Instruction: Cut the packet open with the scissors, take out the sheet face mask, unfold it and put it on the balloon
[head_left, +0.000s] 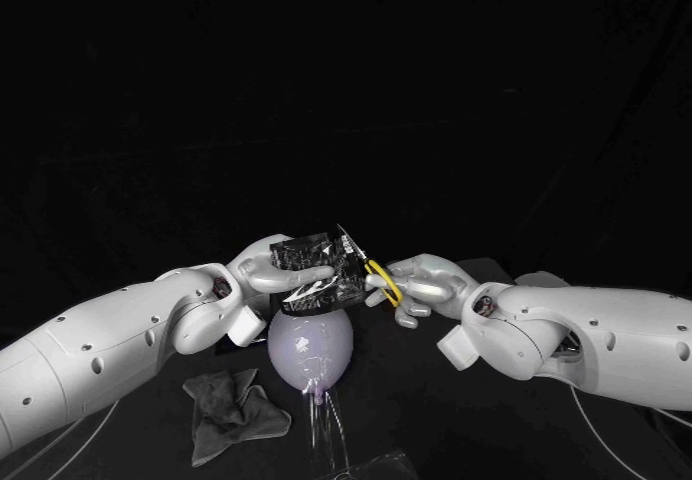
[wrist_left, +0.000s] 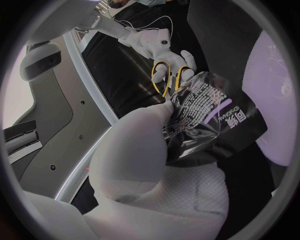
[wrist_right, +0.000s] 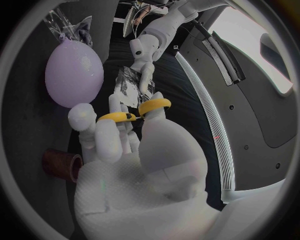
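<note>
Cloth (head_left: 231, 410), grey and crumpled, lies nearest on the black table (head_left: 490, 430), left of centre. Just beyond it sits a pale lilac balloon (head_left: 309, 348), bare, with no mask on it. Beyond and above the balloon the two hands meet. The left hand (head_left: 267, 270) pinches a dark, shiny packet (head_left: 326, 268) between thumb and fingers, gripping its left side and holding it upright. The right hand (head_left: 430, 285), to the right, has its fingers threaded through the yellow loops of the scissors (head_left: 381, 280). The blades reach the packet's right edge, but whether they bite into it cannot be told. The task appears to be at its first step: the packet looks unopened, so cutting, taking out, unfolding and placing the mask are all left to do.
</note>
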